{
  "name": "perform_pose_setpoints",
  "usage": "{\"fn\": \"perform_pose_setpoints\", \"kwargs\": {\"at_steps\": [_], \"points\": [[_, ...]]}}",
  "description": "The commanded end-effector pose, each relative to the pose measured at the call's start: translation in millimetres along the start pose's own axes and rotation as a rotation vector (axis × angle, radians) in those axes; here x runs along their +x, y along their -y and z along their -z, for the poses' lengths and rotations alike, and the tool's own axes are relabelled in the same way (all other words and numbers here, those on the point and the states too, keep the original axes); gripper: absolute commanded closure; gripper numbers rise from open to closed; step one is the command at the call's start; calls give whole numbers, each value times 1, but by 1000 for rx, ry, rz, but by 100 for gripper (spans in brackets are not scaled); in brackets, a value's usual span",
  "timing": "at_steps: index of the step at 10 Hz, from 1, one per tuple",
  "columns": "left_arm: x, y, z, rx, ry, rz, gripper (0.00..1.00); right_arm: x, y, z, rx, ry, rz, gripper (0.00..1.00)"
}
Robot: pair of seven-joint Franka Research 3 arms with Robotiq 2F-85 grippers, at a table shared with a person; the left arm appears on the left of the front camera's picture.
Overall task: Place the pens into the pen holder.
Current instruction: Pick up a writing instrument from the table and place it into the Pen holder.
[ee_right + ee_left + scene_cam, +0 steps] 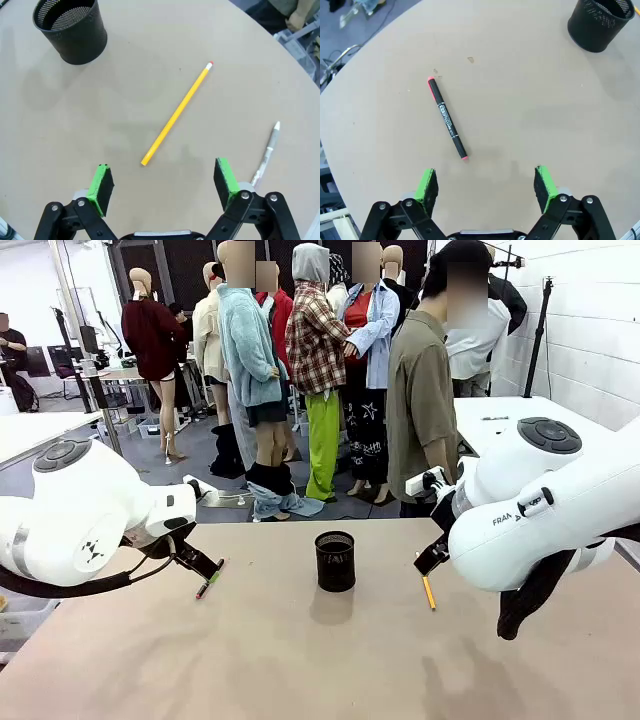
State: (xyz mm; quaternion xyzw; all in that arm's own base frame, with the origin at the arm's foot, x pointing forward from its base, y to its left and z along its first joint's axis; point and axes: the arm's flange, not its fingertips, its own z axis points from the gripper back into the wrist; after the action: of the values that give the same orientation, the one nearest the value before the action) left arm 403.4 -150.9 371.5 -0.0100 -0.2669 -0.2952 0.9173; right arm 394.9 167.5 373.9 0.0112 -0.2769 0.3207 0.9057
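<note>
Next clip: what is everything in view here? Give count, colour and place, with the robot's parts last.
pen holder: one, black mesh, upright mid-table between the arms.
marker: one, black with pink-red ends, lying flat ahead of the left gripper.
pencil: one, yellow with a pink eraser, lying flat ahead of the right gripper.
pen: one, white-silver, lying flat beside the pencil, apart from it.
table: one, tan, bearing all of these.
clothed figures: several, one in an olive shirt, standing beyond the far edge.
left gripper: one, black with green pads, open above the table.
right gripper: one, black with green pads, open above the table.
</note>
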Motion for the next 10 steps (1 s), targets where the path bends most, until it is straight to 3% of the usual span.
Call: {"fn": "perform_pose_setpoints", "kwargs": {"at_steps": [1,6,10], "points": [[0,0,0,0,0,0,0,0,0,0,0,0,0,0],[0,1,0,0,0,2,0,0,0,0,0,0,0,0],[45,-50,33,-108,-162,-190,0,0,0,0,0,0,0,0]]}}
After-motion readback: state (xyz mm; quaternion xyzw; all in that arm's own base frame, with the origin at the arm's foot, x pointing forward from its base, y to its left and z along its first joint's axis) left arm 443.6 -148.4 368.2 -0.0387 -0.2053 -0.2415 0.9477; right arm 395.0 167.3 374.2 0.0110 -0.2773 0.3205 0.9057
